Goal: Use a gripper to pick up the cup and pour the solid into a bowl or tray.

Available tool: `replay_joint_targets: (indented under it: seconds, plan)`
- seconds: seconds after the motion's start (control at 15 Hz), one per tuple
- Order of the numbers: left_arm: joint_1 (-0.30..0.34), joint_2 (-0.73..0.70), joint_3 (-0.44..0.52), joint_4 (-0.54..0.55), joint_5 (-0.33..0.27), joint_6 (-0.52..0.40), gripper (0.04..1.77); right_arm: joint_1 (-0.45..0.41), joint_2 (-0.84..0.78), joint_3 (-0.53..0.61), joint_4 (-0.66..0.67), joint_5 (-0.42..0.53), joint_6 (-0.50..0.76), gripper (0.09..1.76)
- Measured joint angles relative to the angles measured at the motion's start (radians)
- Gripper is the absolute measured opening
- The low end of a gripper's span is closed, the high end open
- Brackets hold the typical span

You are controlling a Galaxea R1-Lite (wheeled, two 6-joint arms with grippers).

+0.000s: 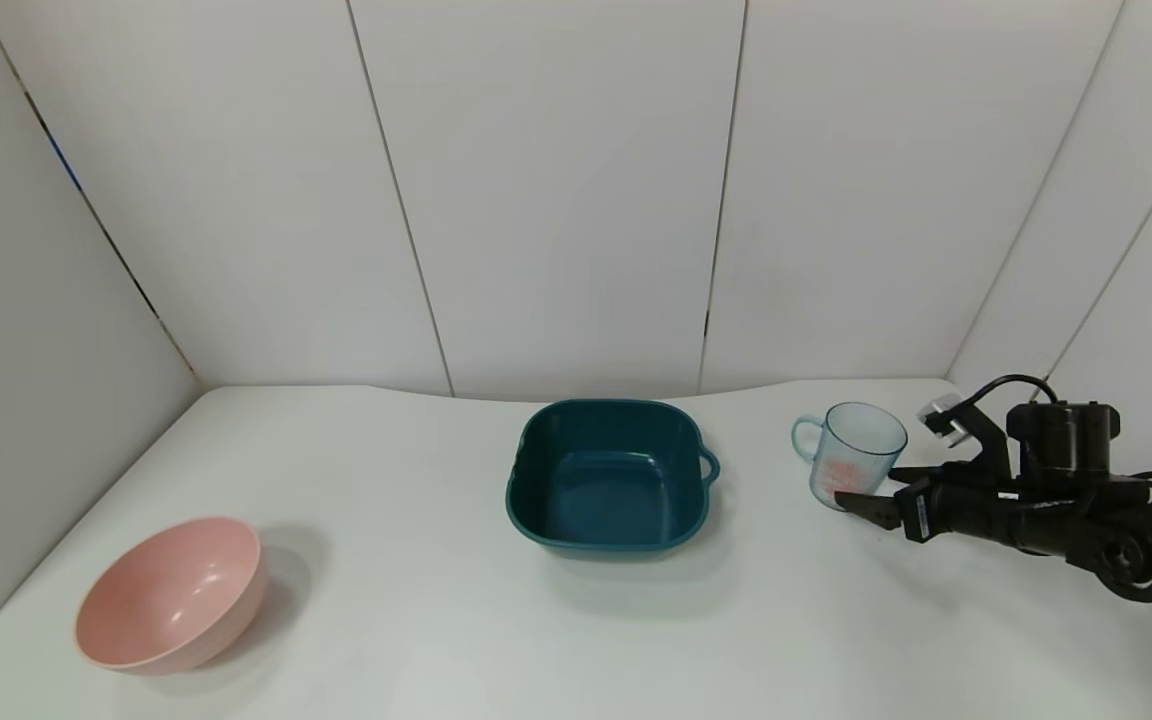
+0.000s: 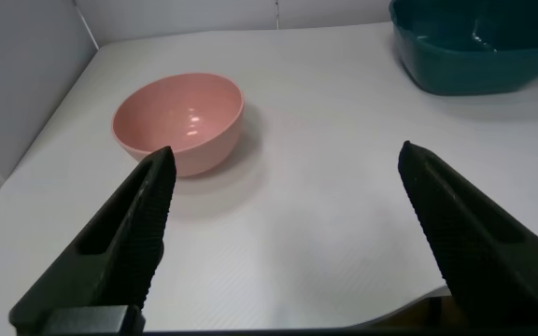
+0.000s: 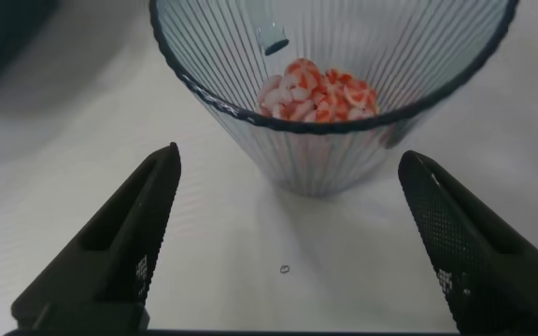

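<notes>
Right gripper (image 1: 871,490) jaws apart, straddling toward the cup (image 1: 854,455) but not yet on it; fingers (image 3: 124,252) sit just short of the cup wall, no contact visible. Cup stands upright near the far right corner of the surface (image 1: 416,620), handle turned toward the tray, the solid (image 3: 318,91) piled in its bottom, none spilled. So the task is at approach: grasp, lift, carry and pour all remain. Tray (image 1: 608,475) is empty, mid-surface toward the far edge, well apart from the cup on its right. Open surface between cup and tray, nothing in the carry path. Back wall is close behind the cup, right edge close beside the arm, so room is tight there. Pink bowl (image 1: 173,592) sits near the front left corner, out of the way. Left gripper (image 2: 283,243) parked off the front left, jaws apart, holding nothing.
</notes>
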Motion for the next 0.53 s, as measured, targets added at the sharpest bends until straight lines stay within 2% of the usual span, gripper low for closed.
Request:
replay_joint_targets:
  seconds: [0.27,0.53]
  plan:
    - [0.0,0.0,0.0,0.0,0.0,0.0,1.72,-0.001,0.05,-0.038,-0.073,0.014,0.002,1.7]
    - [0.0,0.0,0.0,0.0,0.0,0.0,1.72,0.0,0.091,-0.089,-0.081,0.016,0.004,1.71]
